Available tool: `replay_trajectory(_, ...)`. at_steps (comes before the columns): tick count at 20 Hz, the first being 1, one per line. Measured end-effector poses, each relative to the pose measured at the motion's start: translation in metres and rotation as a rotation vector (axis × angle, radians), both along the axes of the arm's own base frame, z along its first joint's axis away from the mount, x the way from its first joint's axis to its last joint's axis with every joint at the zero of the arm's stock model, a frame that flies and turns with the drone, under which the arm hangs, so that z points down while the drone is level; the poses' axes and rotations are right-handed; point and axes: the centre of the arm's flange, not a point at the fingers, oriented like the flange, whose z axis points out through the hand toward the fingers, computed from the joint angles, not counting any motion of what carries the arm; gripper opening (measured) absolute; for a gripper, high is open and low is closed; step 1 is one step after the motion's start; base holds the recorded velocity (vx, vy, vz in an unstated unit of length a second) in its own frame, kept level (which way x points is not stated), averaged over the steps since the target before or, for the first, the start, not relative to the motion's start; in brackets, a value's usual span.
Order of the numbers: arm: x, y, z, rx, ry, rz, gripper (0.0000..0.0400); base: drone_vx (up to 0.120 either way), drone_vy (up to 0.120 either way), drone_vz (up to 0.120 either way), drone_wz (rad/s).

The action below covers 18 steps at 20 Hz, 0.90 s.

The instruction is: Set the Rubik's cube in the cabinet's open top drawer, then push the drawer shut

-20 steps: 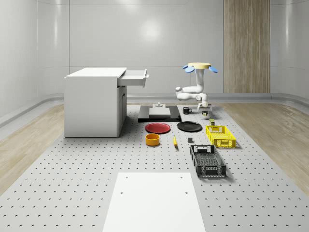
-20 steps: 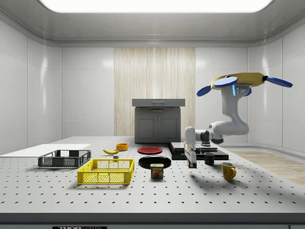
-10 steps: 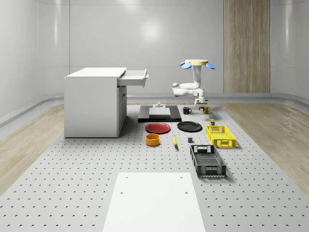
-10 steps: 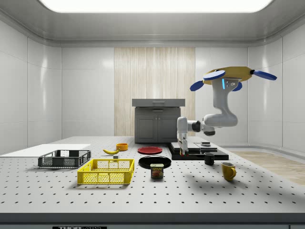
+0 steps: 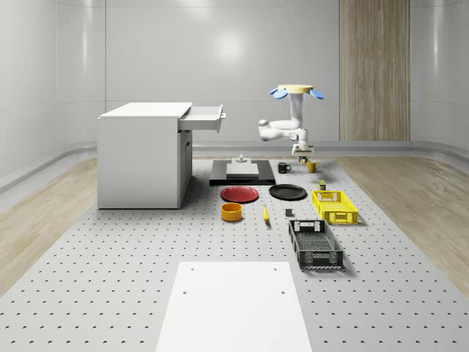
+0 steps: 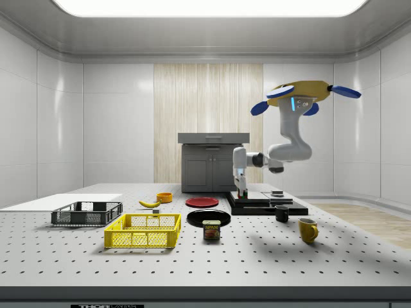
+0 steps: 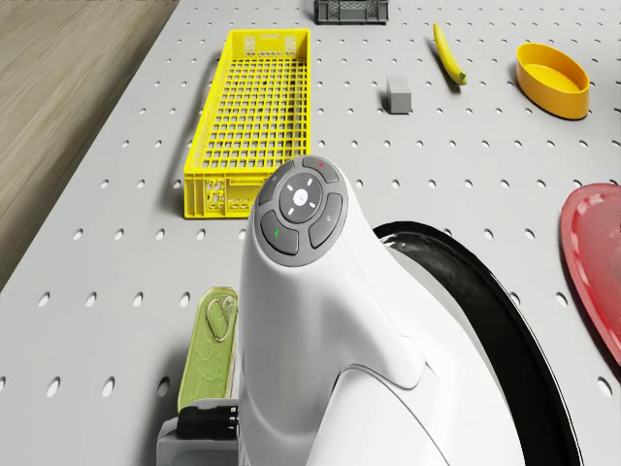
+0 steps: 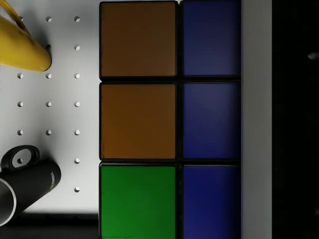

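You had the claw (image 6: 241,190) clenched on the cube (image 8: 169,119), the drone (image 5: 297,91) hovering above the worktop (image 5: 132,257); a slip short of the drawer (image 5: 205,117) risked dropping it.

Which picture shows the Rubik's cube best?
The wrist view: the Rubik's cube sits close up, with orange, blue and green squares. In the side view it is a tiny speck at the gripper.

The cube (image 8: 169,119) is cut off at 12 and 6 o'clock in the wrist view. The black mug (image 8: 22,186) is cut off at 9 o'clock. In the drone view, the arm (image 7: 349,340) hides part of the black plate (image 7: 505,359).
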Motion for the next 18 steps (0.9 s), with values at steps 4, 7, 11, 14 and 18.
replay_trajectory(4,0.0,0.0,-0.0001,0.0,0.0,0.0,0.0325,0.04,-0.12,0.12,0.0)
replay_trajectory(7,0.0,0.0,-0.0001,0.0,0.0,0.0,0.0325,0.107,-0.12,0.12,0.0)
replay_trajectory(11,0.0,0.0,-0.0001,0.0,0.0,0.0,0.0325,0.05,-0.12,0.12,0.0)
replay_trajectory(14,0.0,0.0,-0.0001,0.0,0.0,0.0,0.0325,0.12,-0.12,0.12,0.0)
replay_trajectory(18,0.0,0.0,-0.0002,0.0,0.0,0.0,0.0325,0.12,-0.12,0.12,0.0)
